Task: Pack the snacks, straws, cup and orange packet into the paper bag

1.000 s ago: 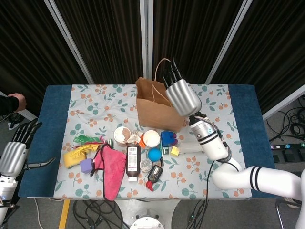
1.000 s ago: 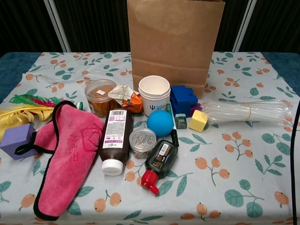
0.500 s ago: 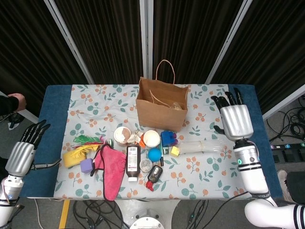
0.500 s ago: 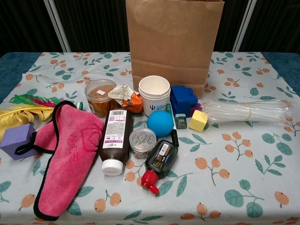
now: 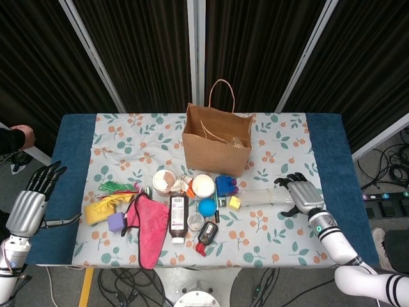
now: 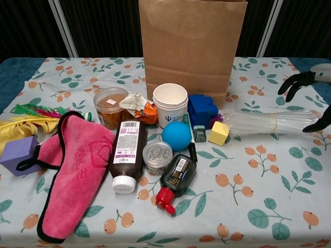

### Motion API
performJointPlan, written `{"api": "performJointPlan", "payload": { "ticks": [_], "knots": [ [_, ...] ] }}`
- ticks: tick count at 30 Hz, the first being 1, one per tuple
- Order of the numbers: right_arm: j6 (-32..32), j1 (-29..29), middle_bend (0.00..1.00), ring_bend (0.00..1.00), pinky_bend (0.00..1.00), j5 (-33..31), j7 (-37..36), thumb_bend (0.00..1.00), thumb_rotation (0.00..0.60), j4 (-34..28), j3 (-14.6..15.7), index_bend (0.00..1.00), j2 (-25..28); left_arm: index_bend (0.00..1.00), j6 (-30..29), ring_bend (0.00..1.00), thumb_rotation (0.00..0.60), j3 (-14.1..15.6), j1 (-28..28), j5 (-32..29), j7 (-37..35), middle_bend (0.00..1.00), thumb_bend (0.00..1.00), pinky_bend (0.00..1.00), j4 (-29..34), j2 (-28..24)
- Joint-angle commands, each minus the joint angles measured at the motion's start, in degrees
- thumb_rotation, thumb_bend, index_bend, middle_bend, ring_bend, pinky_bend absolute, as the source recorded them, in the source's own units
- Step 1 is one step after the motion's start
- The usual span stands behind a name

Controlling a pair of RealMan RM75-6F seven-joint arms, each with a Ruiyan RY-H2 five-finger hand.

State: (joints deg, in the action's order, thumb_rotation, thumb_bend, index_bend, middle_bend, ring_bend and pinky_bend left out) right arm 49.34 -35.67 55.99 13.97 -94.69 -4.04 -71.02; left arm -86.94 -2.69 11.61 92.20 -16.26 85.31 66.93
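My bench [image 5: 323,137] carries a floral cloth [image 5: 131,137], and the paper bag [image 5: 216,142] stands upright at its far middle, mouth open, handle up. In front of the bag lies the clutter. A pink towel [image 5: 152,229] sprawls at the near left, with yellow feathers [image 5: 105,206] and a purple block [image 5: 115,222] beside it. The straws [image 6: 271,123], a clear banded bundle, lie flat to the right of the clutter, pointing toward my right side.

My right robot hand [image 5: 300,196] hovers at the straws' right end, fingers spread and curved, holding nothing; from the chest camera its dark fingers [image 6: 295,82] arch above the bundle's end without a clear touch. My left robot hand [image 5: 33,198] hangs off the bench's left edge, fingers apart, empty.

A dark bottle [image 5: 178,218] lies next to the towel. The cup [image 5: 203,185] stands upright just before the bag, a snack tub [image 5: 163,181] to its left and the orange packet [image 6: 138,108] crumpled between them, touching both. A blue block [image 5: 225,185] sits right of the cup, a blue ball [image 5: 206,207] near it, then a black red-capped bottle [image 6: 175,182], a jar of clips [image 6: 156,155] and a yellow cube [image 6: 218,133] touching the straws' left end.
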Motion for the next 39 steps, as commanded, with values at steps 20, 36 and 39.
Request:
{"api": "performJointPlan", "payload": {
  "ticks": [20,36,39],
  "knots": [
    [-3.6,-4.1,0.38,0.21,0.11,-0.2,4.7,0.11,0.6,15.1,-0.5,0.37,-12.8,0.06,-0.4,0.03,0.215,0.4,-0.2,0.3,1.0,0.04,0.0,0.07,-2.0,1.3],
    [12.3,-0.3,0.54,0.39,0.27,9.7,6.3,0.26,0.6,-0.5,-3.4,0.61,-1.7,0.06,-1.5,0.03,0.213,0.5,-0.4,1.4,2.5,0.04,0.0,0.07,0.7,0.4],
    [19.6,0.4,0.54,0.39,0.27,14.2,11.1,0.25,0.6,-7.2,-6.4,0.61,5.0,0.06,-1.6,0.03,0.215,0.6,-0.4,1.6,2.3,0.04,0.0,0.07,1.3,0.2]
  ]
}}
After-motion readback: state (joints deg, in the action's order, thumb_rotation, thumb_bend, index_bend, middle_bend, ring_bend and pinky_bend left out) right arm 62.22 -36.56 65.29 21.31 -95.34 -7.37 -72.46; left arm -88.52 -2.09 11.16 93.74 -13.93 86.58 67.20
